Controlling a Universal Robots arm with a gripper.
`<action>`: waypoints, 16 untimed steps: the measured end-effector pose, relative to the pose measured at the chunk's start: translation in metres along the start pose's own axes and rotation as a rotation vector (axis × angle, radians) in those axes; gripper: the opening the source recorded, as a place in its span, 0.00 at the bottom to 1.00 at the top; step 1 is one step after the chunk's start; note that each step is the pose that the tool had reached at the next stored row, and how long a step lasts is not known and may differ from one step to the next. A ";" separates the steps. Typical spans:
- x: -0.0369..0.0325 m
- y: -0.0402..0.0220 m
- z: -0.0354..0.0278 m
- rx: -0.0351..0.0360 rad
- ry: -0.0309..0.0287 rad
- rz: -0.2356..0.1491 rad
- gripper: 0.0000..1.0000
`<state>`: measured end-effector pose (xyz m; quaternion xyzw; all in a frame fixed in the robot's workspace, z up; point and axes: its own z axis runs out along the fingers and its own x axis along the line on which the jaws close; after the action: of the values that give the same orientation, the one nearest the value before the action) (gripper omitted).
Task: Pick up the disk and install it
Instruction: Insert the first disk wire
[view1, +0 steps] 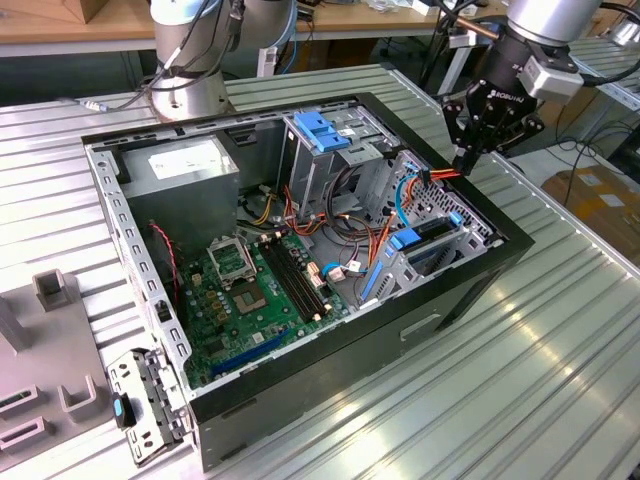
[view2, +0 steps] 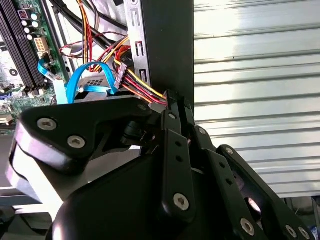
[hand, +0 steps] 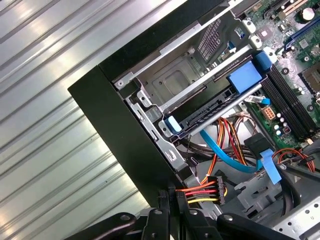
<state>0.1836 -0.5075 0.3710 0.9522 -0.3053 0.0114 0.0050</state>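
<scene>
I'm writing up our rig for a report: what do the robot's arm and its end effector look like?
The arm is a silver-grey tube with a pale grey box at the wrist and black cables. The end effector is matte black, built of flat linkage bars pinned with silver screws, with white print on its body.

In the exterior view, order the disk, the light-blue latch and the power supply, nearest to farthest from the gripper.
1. Disk, close by the gripper, at the exterior view's right.
2. Light-blue latch, toward the middle.
3. Power supply, farthest, toward the exterior view's left.
</scene>
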 end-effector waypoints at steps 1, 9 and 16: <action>-0.0006 0.0004 0.0000 0.0000 0.0000 0.001 0.17; -0.0051 0.0075 -0.0002 -0.0004 0.0000 0.013 0.17; -0.0046 0.0083 -0.0012 -0.0018 -0.0004 0.081 0.17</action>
<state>0.1750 -0.5115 0.3721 0.9391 -0.3435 0.0112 0.0053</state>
